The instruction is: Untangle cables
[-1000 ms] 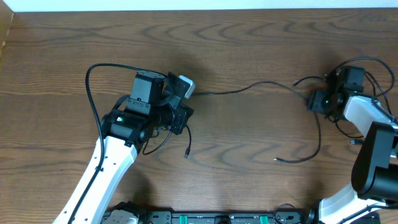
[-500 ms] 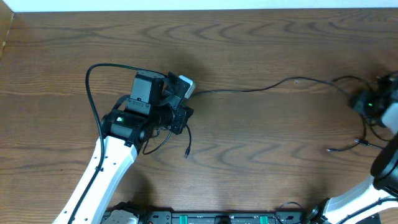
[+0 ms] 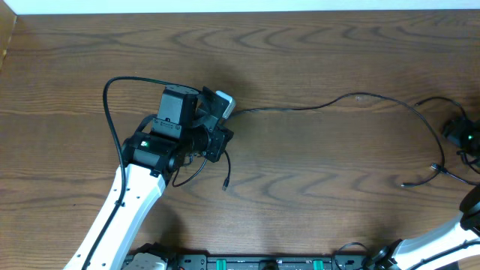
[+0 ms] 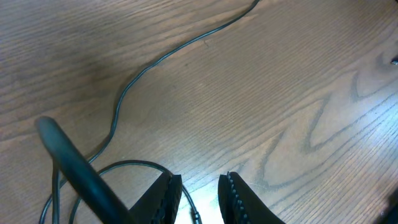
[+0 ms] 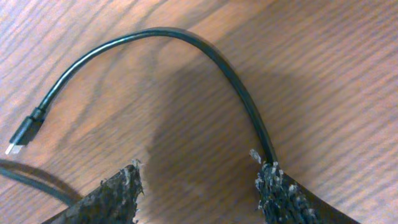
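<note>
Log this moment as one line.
step: untangling | left tool: slightly open, thin cable on the table below the jaws | right tool: open, black cable running to one finger

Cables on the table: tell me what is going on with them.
Two arms share an untangling job. The left arm's fingers sit close together over a few loose cords; they grip none of them. A long black cable runs from there across the table to the right side. There the right arm's fingers stand apart over another black cable, with nothing between them.
</note>
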Tool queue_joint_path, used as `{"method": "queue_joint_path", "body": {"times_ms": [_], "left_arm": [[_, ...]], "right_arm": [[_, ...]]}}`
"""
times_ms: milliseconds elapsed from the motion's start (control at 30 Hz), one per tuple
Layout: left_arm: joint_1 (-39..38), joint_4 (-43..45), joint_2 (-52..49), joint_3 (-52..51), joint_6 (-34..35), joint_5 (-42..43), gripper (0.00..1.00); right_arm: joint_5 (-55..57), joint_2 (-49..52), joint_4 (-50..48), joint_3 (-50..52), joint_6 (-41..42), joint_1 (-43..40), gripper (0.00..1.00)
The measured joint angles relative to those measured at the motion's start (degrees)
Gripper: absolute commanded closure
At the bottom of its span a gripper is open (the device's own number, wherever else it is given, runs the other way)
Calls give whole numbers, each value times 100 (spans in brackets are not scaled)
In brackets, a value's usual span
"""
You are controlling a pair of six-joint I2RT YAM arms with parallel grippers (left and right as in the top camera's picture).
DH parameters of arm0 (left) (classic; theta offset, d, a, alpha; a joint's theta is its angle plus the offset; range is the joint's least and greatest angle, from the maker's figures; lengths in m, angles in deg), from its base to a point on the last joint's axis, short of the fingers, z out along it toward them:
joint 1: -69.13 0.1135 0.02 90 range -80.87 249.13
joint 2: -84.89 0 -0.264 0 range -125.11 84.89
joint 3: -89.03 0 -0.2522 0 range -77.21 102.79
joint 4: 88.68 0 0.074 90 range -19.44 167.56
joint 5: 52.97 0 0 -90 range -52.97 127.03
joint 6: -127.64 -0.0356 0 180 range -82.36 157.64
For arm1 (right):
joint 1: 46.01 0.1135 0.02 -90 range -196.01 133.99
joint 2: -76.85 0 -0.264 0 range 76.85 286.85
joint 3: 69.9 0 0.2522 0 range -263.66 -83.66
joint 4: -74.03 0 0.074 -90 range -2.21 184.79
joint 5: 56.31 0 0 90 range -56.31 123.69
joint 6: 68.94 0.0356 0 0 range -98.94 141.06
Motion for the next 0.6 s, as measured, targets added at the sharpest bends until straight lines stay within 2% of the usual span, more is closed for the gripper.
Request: {"method": "queue_joint_path", "body": {"times_ms": [367, 467, 567, 600], "left_arm": [[0, 2, 0, 0, 0, 0, 74], [0, 0, 0, 0, 0, 0, 74], [0, -2, 0, 0, -2, 0, 74], [0, 0, 0, 0, 0, -2, 74]], "right_arm": [[219, 249, 258, -503, 157, -634, 46], [334, 317, 678, -789, 212, -728, 49], [466, 437, 1467, -1287, 282, -774, 50], [483, 492, 2013, -1587, 284, -774, 50]]}}
